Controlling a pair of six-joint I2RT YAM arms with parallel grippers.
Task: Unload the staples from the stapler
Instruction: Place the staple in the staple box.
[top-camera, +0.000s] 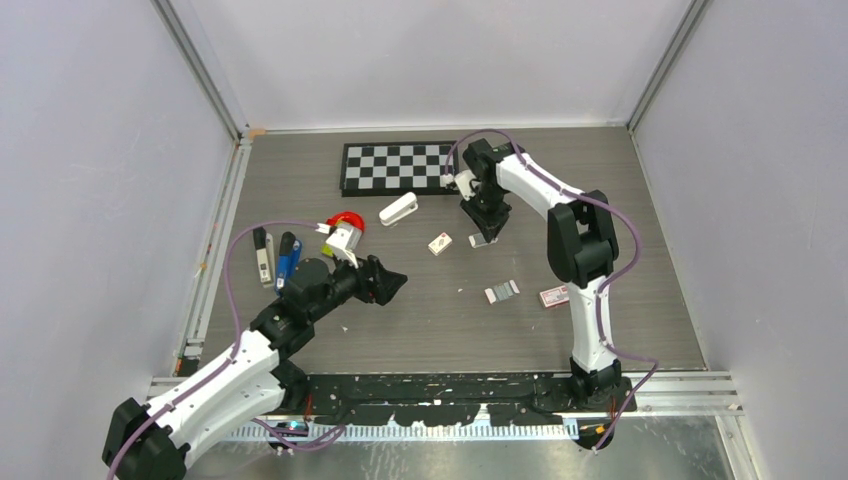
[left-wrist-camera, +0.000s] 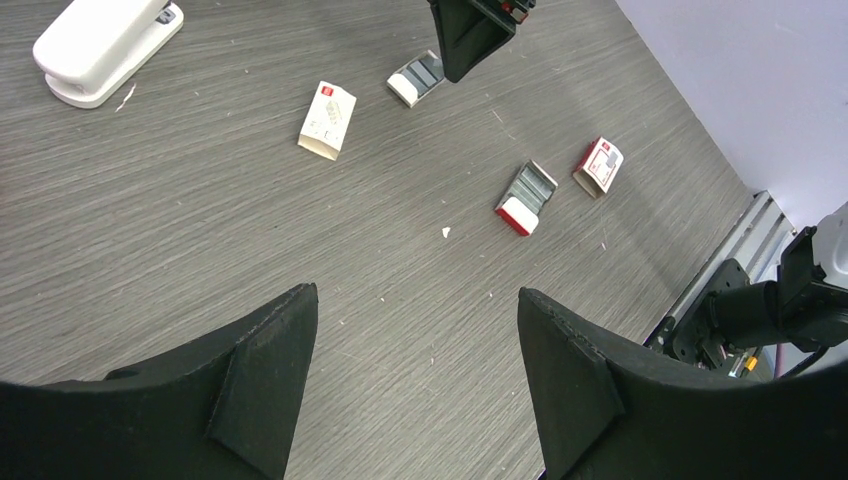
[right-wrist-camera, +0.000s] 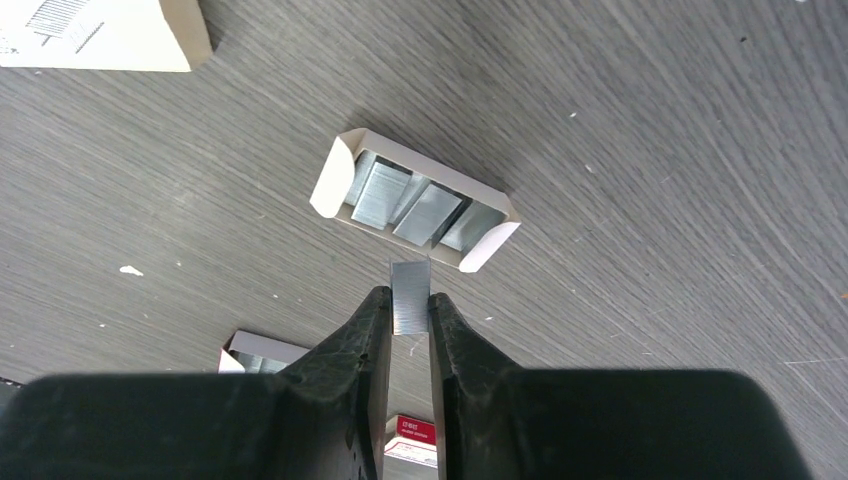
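The blue stapler (top-camera: 287, 258) lies at the left of the table, beside a black-and-white stapler (top-camera: 263, 255); neither wrist view shows it. My right gripper (right-wrist-camera: 409, 305) is shut on a short silver strip of staples (right-wrist-camera: 410, 292), held just above an open white staple box (right-wrist-camera: 335, 182) with several strips inside. From above, that gripper (top-camera: 487, 228) hangs over the box near the table's middle back. My left gripper (left-wrist-camera: 415, 293) is open with nothing between its fingers. It hovers over bare table to the right of the blue stapler (top-camera: 392, 283).
A white stapler (top-camera: 398, 210) lies near a checkerboard (top-camera: 400, 167) at the back. A red-and-white item (top-camera: 345, 230) sits behind my left wrist. A small closed staple box (top-camera: 440, 243), an open one (top-camera: 502, 291) and a red-labelled one (top-camera: 554, 295) are scattered mid-table.
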